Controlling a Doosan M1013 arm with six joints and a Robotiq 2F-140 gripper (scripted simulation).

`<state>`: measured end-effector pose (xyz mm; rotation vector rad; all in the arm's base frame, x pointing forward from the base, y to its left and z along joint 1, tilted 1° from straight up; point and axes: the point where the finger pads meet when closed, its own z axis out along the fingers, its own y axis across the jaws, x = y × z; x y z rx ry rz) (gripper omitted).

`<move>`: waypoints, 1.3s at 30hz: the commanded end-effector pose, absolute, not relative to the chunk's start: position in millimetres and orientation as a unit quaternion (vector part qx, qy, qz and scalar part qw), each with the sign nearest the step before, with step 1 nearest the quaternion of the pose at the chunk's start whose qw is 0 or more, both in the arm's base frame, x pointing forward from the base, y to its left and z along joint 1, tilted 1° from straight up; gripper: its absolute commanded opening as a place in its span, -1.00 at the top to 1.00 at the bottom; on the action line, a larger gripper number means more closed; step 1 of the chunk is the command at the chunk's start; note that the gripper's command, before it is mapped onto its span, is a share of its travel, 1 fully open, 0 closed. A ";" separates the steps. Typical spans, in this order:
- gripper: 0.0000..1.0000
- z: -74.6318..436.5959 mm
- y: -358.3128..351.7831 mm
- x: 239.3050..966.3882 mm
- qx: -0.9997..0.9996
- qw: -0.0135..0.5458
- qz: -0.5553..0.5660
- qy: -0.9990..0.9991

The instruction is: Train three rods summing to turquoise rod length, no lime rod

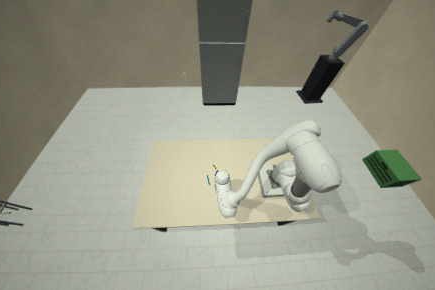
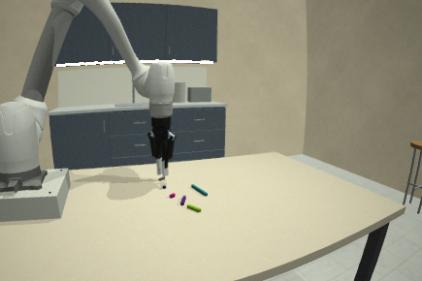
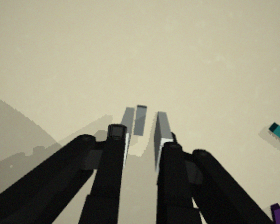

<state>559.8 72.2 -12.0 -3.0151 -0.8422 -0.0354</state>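
The end effector point(image 2: 162, 175) point(image 3: 144, 123), open slightly and empty, stands over the grey rod point(image 2: 161, 178) point(image 3: 140, 121) on the table point(image 1: 180, 200) point(image 2: 276, 218) point(image 3: 66, 55), near centre frame. Picking up grey seems the step in hand; next calls for centring, lowering and closing, before joining blue point(image 2: 164, 187) and purple point(image 1: 216, 172) point(image 2: 183, 200) point(image 3: 277, 214).

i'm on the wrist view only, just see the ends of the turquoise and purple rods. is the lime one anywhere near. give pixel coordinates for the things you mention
Observer: Yes, the exterior view shows the lime rod point(image 1: 214, 166) point(image 2: 194, 208) lying close to the purple rod point(image 1: 216, 172) point(image 2: 183, 201) point(image 3: 277, 215), with a small gap between them.
Operator: and i need blue for the train, where's that
Observer: In the exterior view, the blue rod point(image 2: 164, 187) lies on the table, apart from the magenta rod point(image 2: 172, 196).
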 end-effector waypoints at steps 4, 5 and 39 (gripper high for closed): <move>0.71 -15.3 74.3 555.4 -0.963 0.006 -0.009 -0.270; 0.71 -15.3 74.3 555.4 -0.963 0.006 -0.009 -0.270; 0.71 -15.3 76.1 551.4 -0.963 0.006 -0.009 -0.270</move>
